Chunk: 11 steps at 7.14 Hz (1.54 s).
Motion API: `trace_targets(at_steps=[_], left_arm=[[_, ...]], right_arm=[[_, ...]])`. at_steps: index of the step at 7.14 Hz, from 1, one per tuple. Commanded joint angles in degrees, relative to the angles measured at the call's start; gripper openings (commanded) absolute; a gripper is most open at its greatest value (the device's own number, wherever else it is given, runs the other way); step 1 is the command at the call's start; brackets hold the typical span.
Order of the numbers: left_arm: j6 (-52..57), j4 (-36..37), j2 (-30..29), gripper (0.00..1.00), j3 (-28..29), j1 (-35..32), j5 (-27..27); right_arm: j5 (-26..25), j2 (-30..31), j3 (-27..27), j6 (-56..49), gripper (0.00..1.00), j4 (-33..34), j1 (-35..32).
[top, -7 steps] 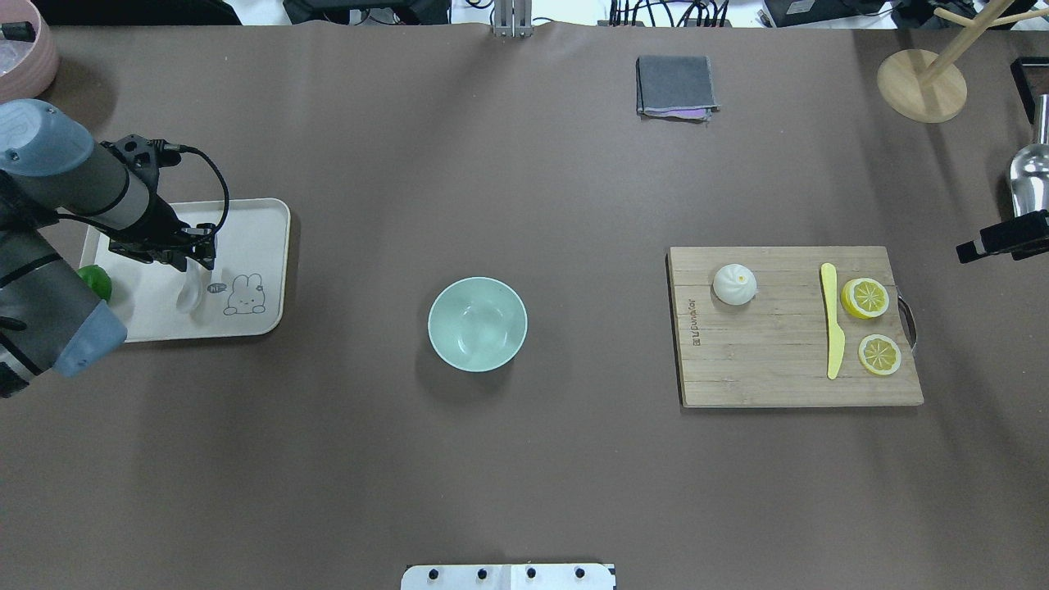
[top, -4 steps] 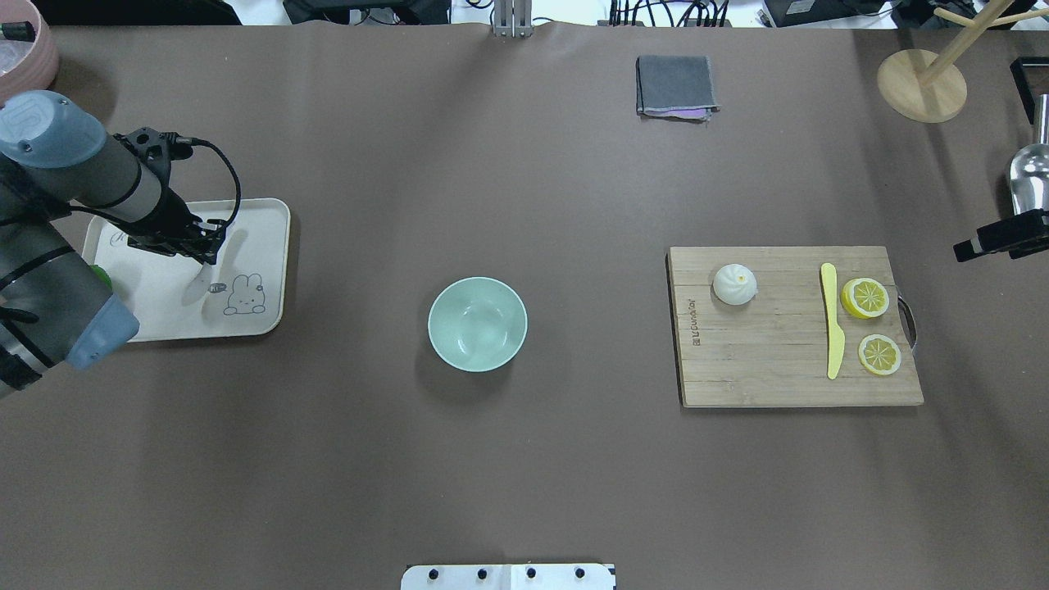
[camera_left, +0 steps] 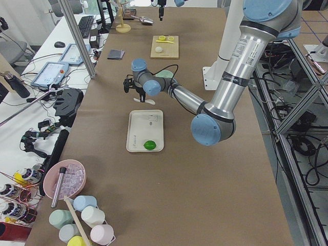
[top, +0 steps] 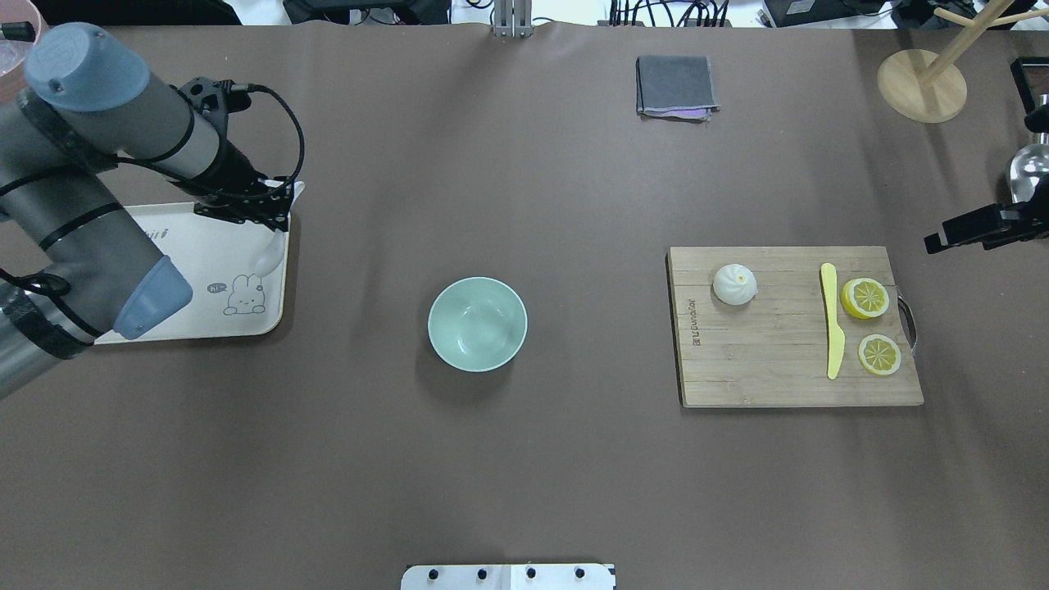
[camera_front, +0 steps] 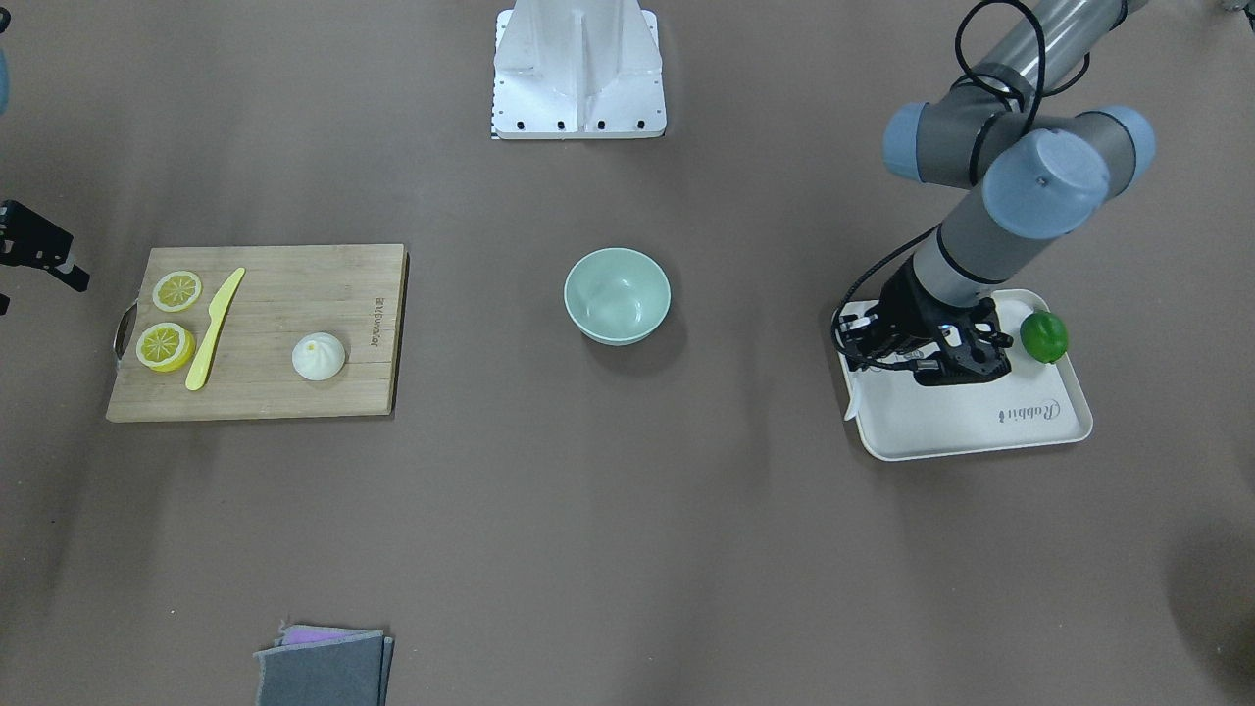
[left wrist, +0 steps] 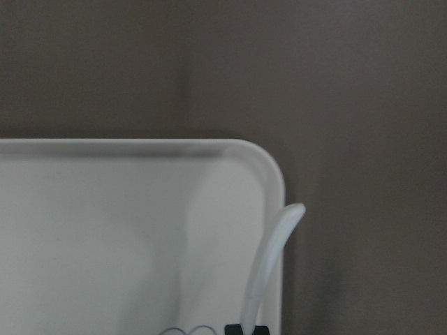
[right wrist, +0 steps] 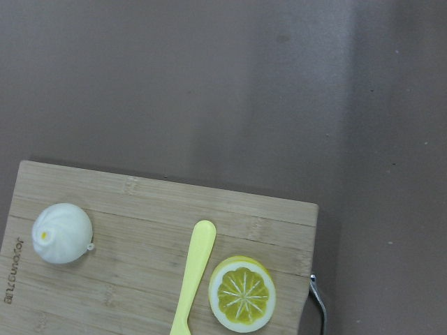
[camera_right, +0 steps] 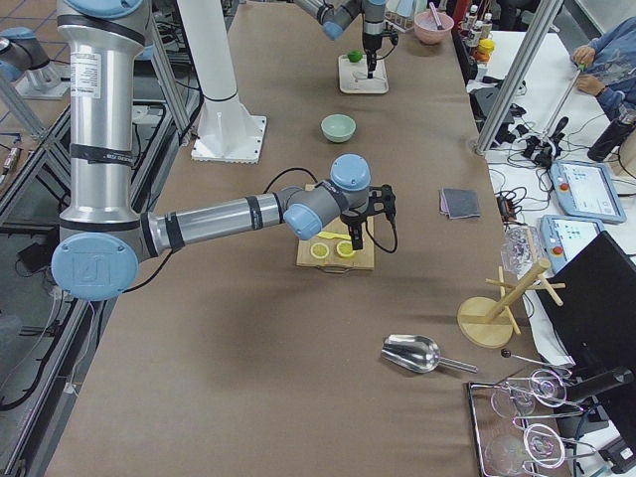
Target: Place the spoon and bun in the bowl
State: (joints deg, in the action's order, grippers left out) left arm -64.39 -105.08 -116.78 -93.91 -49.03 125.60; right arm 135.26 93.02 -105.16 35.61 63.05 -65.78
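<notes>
Left gripper (top: 277, 215): pinching the spoon (top: 267, 259), held over the tray (top: 192, 324) corner.
Spoon axis: runs toward and away from the robot, handle tip outward.
Bowl (top: 477, 324): to the gripper's right, nearer the robot, empty.
Bun (top: 734, 284): on the board (top: 762, 369), nearer the right gripper (top: 934, 241); that gripper is spread open.
Count: one spoon, one bun, one bowl.

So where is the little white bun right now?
In the overhead view, the bun sits far to the right of the bowl, on the left end of the wooden cutting board, left of the yellow knife.
</notes>
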Motion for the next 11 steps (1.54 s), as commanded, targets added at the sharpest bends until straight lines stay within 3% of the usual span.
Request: trace_targets(at_steps=[1,4,9,10,11], left_arm=[[-11.4,1.0,-7.1,0.0,-1.1,6.8,-2.4],[-15.1,0.8,-11.2,0.0,0.7,14.0,-9.5],[-15.8,0.2,-14.8,0.0,5.0,16.3,-12.2],[-15.8,0.1,-14.9,0.06,5.3,16.3,-12.2],[-15.8,-0.7,-14.9,0.22,5.5,16.3,-12.3]], right_arm=[[-5.2,-2.9,0.7,3.0,0.99,0.0,7.4],[-10.4,-9.5,4.3,9.0,0.99,0.0,15.2],[-15.6,-14.1,6.6,12.8,0.97,0.1,21.7],[-16.0,-14.4,7.1,12.8,0.92,0.1,21.8],[-16.5,-15.8,8.8,12.8,0.9,0.1,21.8]])
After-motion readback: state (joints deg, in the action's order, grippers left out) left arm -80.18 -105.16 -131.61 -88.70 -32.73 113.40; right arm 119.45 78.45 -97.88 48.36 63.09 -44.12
